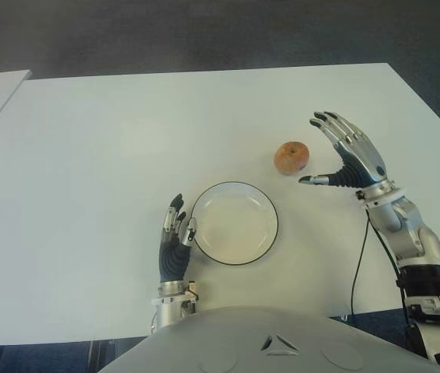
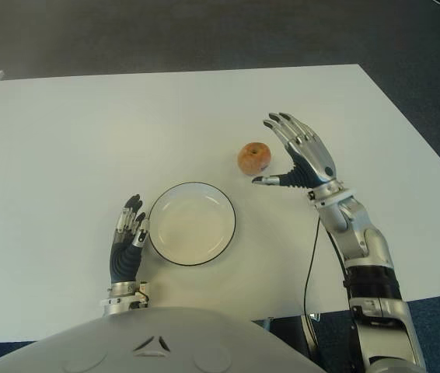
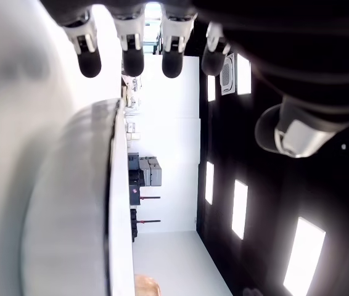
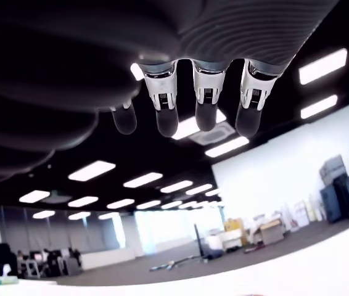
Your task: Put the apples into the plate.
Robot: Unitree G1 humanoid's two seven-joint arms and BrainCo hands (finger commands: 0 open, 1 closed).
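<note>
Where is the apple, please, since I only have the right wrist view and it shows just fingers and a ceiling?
Observer: The apple sits on the white table, just beyond and right of the plate; neither hand holds it.
Operator: Thank you. How does my right hand stand relative to it?
Observer: The right hand is open beside the apple on its right, with the thumb tip close to it but apart from it.
Operator: Is anything in the plate?
Observer: No, the plate shows only its bare white inside with a dark rim.
Operator: And the left hand?
Observer: The left hand is open at the plate's left edge.
</note>
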